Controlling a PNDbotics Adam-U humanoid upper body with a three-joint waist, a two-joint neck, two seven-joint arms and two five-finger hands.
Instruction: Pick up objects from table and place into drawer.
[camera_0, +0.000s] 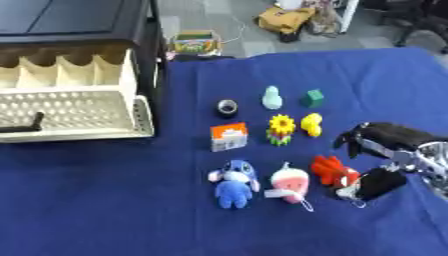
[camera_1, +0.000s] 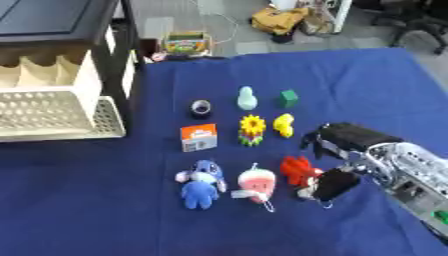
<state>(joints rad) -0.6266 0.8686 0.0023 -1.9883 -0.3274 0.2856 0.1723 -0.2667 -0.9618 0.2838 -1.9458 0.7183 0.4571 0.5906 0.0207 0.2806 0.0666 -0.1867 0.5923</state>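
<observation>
Blue-clothed table (camera_0: 105, 200), set out as follows; an open white drawer (camera_0: 74, 112) pulled out of a dark cabinet (camera_0: 79, 20) at the table's left edge, perforated floor showing, a dark handle-like piece at its left end, no toys visible in it.

Toys in three rough rows toward the table's middle and right:
- far row: dark ring-shaped item (camera_0: 227, 107); pale green figure (camera_0: 272, 97); green block (camera_0: 311, 98);
- middle row: orange-and-white box (camera_0: 228, 136); sunflower toy (camera_0: 281, 129); yellow toy (camera_0: 311, 124);
- near row: blue plush (camera_0: 234, 182); pink-and-white plush (camera_0: 290, 184); red toy (camera_0: 332, 171).

Right hand (camera_1: 337, 150): in from the table's right edge, thumb and fingers spread in an unclenched arc, holding nothing; one dark fingertip sits just beside the red toy, whether touching cannot be made out. Left hand: does not show.

Step in hand, as it appears: the approach for a pick, all nine toys on the cloth; the red toy looks the likely target. Next move calls for closing round that toy without dragging the pink-and-white plush close beside it; then a long carry across the table to the drawer at the left edge.
</observation>
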